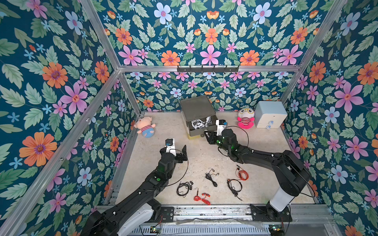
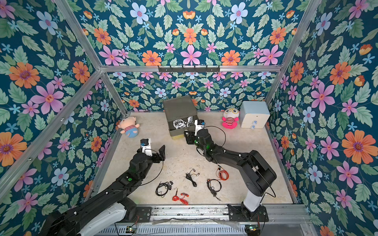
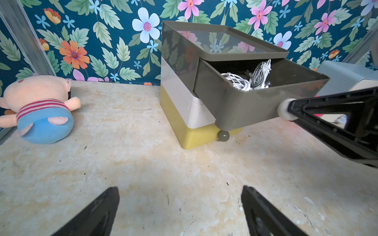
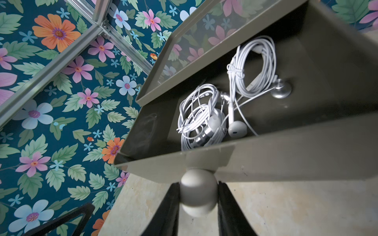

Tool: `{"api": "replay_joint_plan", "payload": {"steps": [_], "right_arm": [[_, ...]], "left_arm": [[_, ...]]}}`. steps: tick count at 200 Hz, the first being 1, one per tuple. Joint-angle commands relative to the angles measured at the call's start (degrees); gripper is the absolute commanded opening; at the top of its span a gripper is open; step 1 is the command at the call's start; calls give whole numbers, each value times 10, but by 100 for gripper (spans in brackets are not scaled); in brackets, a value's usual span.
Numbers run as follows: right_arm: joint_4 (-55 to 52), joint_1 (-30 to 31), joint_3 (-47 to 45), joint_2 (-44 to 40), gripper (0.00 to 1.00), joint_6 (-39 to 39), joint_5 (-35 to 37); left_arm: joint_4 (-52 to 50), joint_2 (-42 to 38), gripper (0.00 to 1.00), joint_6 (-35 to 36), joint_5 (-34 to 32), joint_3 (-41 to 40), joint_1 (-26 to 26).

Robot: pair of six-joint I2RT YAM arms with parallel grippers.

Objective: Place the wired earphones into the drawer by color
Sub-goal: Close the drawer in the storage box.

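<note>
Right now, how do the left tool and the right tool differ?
The left tool stands wide open and empty; the right tool is closed on the round knob of the pulled-out grey drawer. The left tool hangs over bare table, apart from the drawer; the right tool is at the drawer's front. Both are black.

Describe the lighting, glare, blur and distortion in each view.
In both top views, even light, wide-angle perspective splaying the frame posts. In the left wrist view, the glossy top of the cabinet mirrors the wallpaper; the left tool is soft. In the right wrist view, the drawer interior is dim, the white earphones crisp, the knob blurred.
</note>
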Motion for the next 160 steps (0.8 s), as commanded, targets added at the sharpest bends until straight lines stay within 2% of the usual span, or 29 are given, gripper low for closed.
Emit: {"api": "replay_joint_plan", "payload": {"steps": [1,160], "right_arm": [[10,0,16,12,33,-13,15],[-5,-28,129,101,34,-28,18]], "left_arm": [[6,0,99,6,-6,0,0],[14,-7,99,2,-4,-8,0]]}}
